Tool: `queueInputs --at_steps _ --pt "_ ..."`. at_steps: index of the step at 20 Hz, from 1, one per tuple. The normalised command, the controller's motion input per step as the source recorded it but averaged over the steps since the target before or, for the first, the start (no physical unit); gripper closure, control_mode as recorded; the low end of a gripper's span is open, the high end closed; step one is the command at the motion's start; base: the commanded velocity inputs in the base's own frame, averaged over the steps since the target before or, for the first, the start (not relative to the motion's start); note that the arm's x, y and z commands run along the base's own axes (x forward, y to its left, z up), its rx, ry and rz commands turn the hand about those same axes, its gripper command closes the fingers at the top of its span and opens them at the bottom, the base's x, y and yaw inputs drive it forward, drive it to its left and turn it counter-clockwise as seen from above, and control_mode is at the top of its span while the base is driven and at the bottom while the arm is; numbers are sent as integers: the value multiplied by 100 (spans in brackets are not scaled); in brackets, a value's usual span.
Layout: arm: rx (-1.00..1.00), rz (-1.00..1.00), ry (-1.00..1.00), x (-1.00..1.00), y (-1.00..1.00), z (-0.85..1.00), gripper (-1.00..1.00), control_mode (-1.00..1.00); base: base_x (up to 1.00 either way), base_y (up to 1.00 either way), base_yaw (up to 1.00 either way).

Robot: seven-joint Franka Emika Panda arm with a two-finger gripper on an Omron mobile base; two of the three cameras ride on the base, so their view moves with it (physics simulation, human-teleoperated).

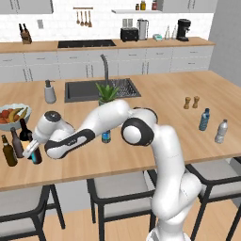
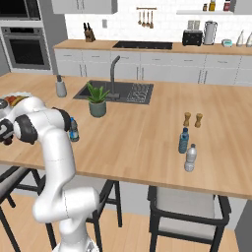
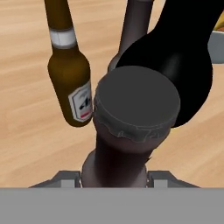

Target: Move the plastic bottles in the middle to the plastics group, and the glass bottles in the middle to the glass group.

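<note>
My gripper (image 1: 31,150) (image 3: 114,176) is shut on the body of the slim dark brown beer bottle (image 1: 36,157) (image 3: 127,131) at the counter's left end. In the hand view its grey cap faces the camera. Close around it stand the amber bottle with a label (image 1: 8,151) (image 3: 72,87), the plain grey-brown bottle (image 1: 17,144) (image 3: 136,26) and the tall black wine bottle (image 1: 24,132) (image 3: 183,57). The small water bottle with a blue band (image 1: 106,137) (image 2: 74,130) stands mid-counter behind my arm. The blue-tinted bottle (image 1: 204,119) (image 2: 183,140) and the clear pale-capped bottle (image 1: 220,131) (image 2: 190,157) stand at the right.
A fruit bowl (image 1: 14,116) sits just behind the glass bottles. A soap dispenser (image 1: 49,92), sink (image 1: 80,90) and potted plant (image 1: 107,94) lie further back. Two small shakers (image 1: 191,102) stand near the plastic bottles. Stools (image 1: 117,193) line the counter's near edge.
</note>
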Motion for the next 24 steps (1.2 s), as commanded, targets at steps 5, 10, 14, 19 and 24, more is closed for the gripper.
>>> queueInputs --at_steps 5,10,14,19,24 --pt "0 0 0 0 0 0 -100 -100 0 0 0" --pt "0 0 0 0 0 0 -100 -100 0 0 0" --pt "0 0 -1 0 0 2 -100 -100 0 0 0" --pt "0 0 0 -20 -2 45 -100 -100 0 0 0" --pt "0 -2 0 -25 -16 68 -100 -100 0 0 0"
